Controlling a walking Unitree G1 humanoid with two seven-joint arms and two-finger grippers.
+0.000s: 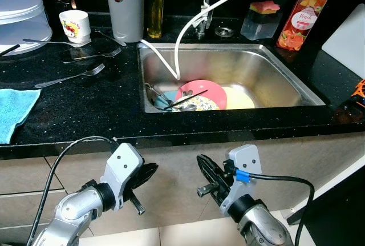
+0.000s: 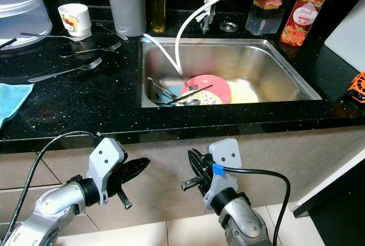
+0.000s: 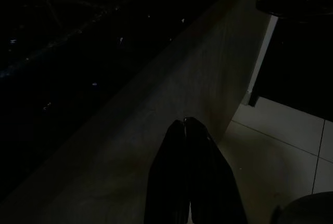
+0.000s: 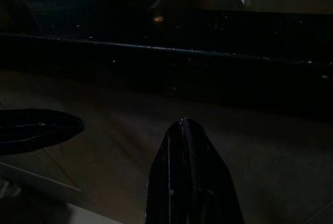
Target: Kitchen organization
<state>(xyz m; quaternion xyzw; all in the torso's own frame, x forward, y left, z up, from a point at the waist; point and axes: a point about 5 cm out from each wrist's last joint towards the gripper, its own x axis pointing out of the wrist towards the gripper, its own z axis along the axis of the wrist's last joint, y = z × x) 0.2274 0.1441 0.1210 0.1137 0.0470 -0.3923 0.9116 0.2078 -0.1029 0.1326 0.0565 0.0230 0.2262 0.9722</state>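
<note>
A steel sink (image 1: 274, 72) is set in the black counter (image 1: 85, 106). In it lie a pink plate (image 1: 199, 91), a yellow plate (image 1: 239, 99), a patterned dish and some cutlery (image 1: 159, 97). Forks and a spoon (image 1: 71, 77) rest on the counter left of the sink, beside a white mug (image 1: 75, 25). Both arms hang below the counter edge in front of the cabinet. My left gripper (image 1: 153, 170) is shut and empty, as the left wrist view (image 3: 184, 125) confirms. My right gripper (image 1: 203, 163) is shut and empty too, pointing up toward the counter edge (image 4: 182, 125).
A grey thermos (image 1: 124, 3), an oil bottle (image 1: 154, 6), a peach soap bottle (image 1: 301, 20) and a sponge box (image 1: 260, 20) line the back. A white hose (image 1: 188, 23) runs into the sink. A blue cloth (image 1: 14, 109) lies at the left edge. A clear container (image 1: 20, 12) stands far left.
</note>
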